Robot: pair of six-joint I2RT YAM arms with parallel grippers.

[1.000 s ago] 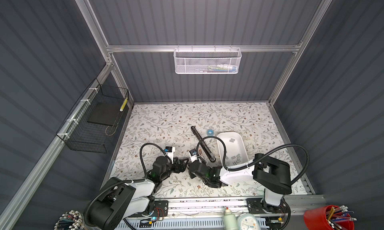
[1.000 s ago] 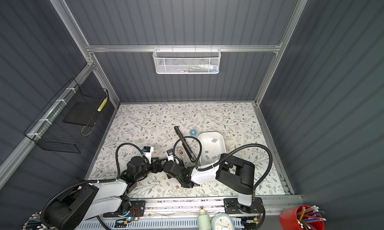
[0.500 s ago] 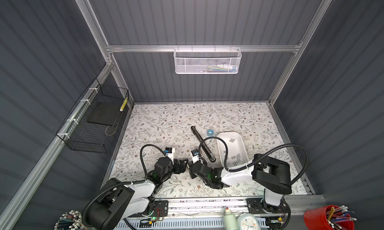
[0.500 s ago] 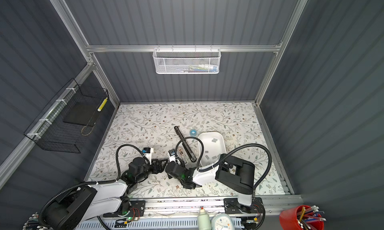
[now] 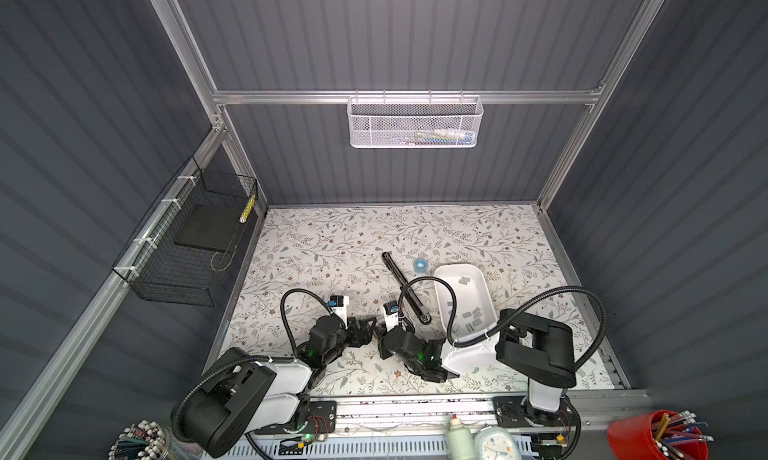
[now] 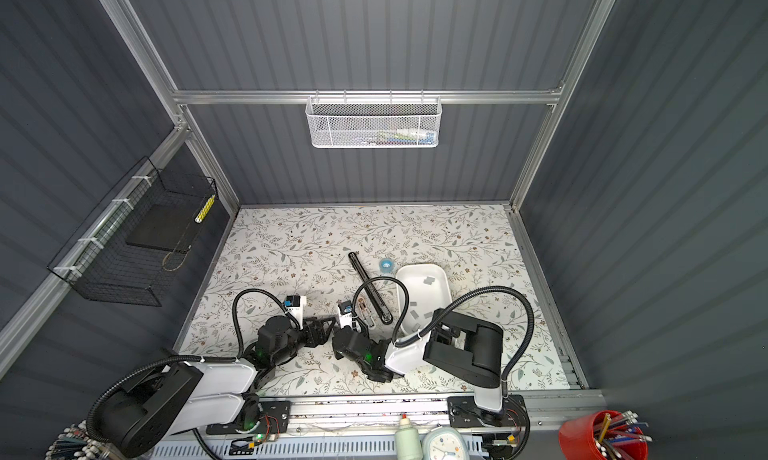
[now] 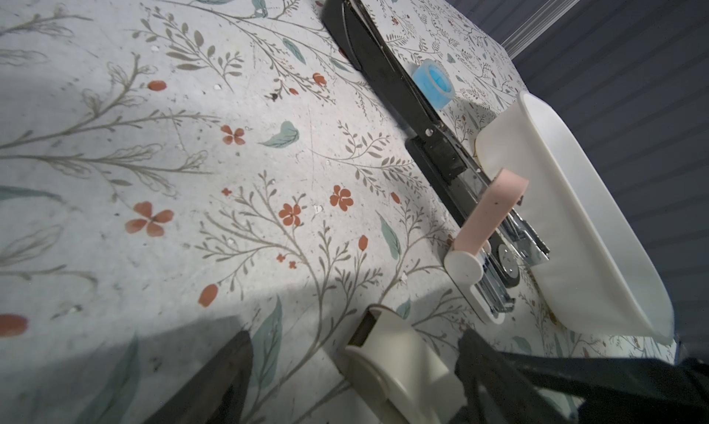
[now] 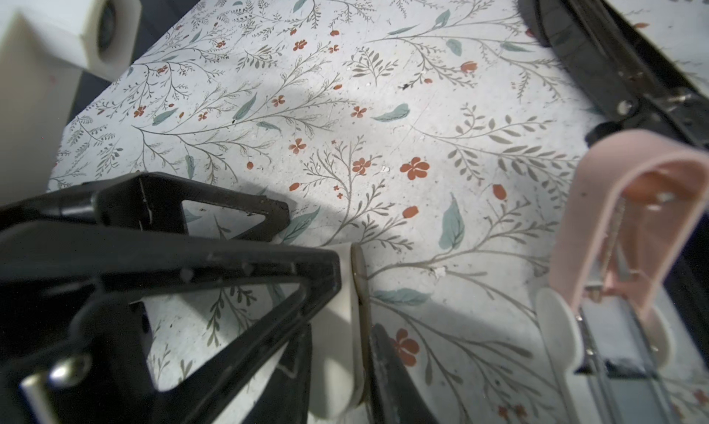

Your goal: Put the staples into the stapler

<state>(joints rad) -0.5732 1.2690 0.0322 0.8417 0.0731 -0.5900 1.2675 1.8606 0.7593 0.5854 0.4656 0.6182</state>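
The staples (image 5: 477, 312) lie as loose grey strips in the white tray (image 5: 471, 295) on the counter (image 5: 332, 245) — apart from both claws, with the black stapler (image 5: 405, 285), opened out flat, lying between. A small pink stapler (image 6: 365, 310) sits open just beside it. The left claw (image 5: 371, 332) is spread wide and holds nothing. The right claw (image 5: 379, 342), close by it, is nearly closed — whether it pinches a strip cannot be told.
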